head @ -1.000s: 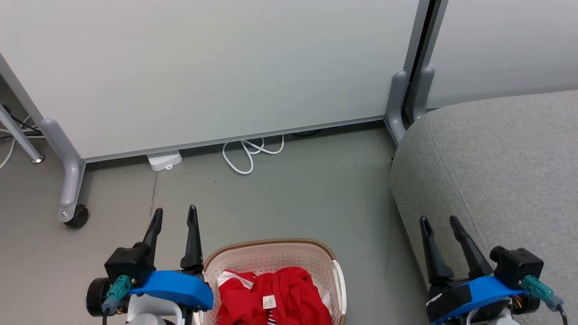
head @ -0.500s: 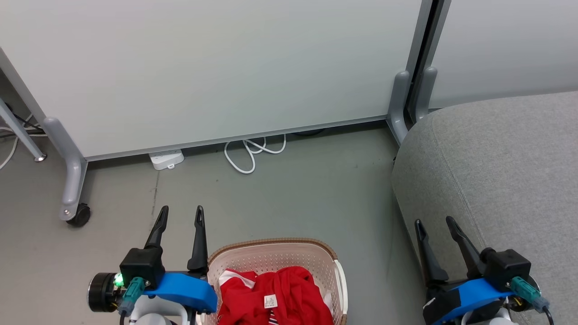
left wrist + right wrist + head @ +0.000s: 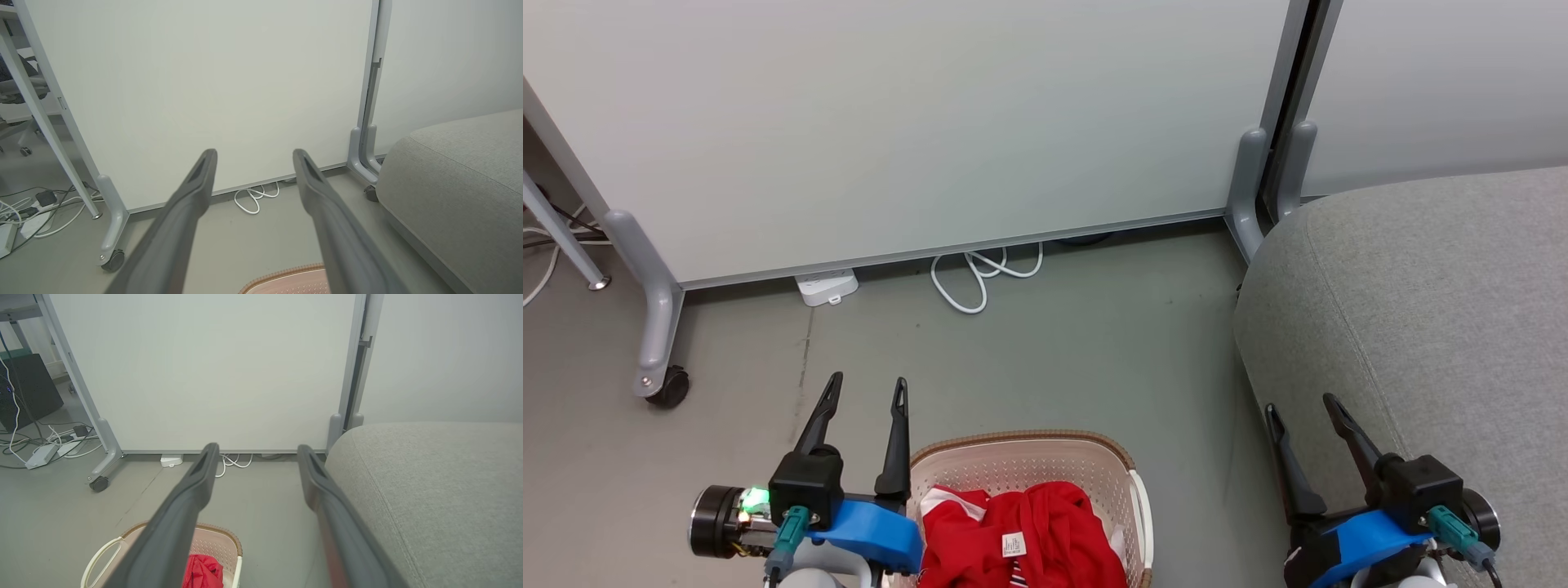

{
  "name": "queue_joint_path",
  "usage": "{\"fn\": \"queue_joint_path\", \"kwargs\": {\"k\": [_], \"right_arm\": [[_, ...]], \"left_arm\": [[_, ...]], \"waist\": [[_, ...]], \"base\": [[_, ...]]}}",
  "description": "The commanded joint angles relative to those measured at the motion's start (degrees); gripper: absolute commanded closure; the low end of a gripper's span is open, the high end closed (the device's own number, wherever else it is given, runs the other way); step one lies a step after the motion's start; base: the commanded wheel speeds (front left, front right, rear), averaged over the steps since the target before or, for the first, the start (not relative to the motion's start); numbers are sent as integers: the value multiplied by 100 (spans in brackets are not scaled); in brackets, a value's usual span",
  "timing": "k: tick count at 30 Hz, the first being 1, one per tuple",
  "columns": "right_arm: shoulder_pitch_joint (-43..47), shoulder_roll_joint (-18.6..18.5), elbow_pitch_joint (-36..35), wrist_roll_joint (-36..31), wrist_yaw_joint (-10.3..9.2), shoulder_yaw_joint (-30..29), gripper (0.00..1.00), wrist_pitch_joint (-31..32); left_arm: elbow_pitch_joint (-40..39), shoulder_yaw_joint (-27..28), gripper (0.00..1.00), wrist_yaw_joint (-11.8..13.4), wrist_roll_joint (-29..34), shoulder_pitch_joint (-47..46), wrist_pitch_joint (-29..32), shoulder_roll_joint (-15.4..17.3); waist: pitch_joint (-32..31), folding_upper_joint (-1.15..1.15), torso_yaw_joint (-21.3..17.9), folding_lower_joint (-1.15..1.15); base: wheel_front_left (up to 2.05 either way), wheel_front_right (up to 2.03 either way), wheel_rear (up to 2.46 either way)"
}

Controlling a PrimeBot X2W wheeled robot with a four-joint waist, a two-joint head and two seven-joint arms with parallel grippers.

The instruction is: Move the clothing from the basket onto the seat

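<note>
The clothing [image 3: 1021,531] lies in a red heap inside the basket [image 3: 1013,467], which stands on the floor [image 3: 1054,359] at the bottom of the head view, between the two arms. The seat [image 3: 1437,310] is off to the robot's right, with a strip of bare floor between it and the basket. All the red cloth in view is in the basket, so the task appears to be at its first step: getting hold of a garment.

The left gripper [image 3: 867,381] hovers just beside the basket's left rim, its fingers spread with nothing between them and pointing forward over the floor. The right gripper [image 3: 1299,404] is likewise spread and empty, at the near edge of the seat.

The next move probably falls to the left gripper, which is nearer. It would need to swing over the basket, tip its fingers down into the heap and pinch a fold of cloth. The lift must then clear the rim before the cloth is carried right to the seat. How many garments make up the heap cannot be told, so more than one may come up together.
</note>
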Motion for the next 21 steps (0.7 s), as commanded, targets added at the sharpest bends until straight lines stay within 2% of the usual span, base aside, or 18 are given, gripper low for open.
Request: {"fn": "queue_joint_path", "kwargs": {"k": [1, 21], "right_arm": [[-60, -37, 15, -158, 10, 5, 0, -60], [-57, -36, 111, -147, 8, 4, 0, -80]], "left_arm": [[18, -30, 0, -4, 138, -96, -55, 1], [121, 1, 0, -43, 199, -66, -70, -22]], "waist": [[1, 0, 4, 0], [3, 0, 11, 0]], "base": [[0, 0, 0], [0, 0, 0]]}}
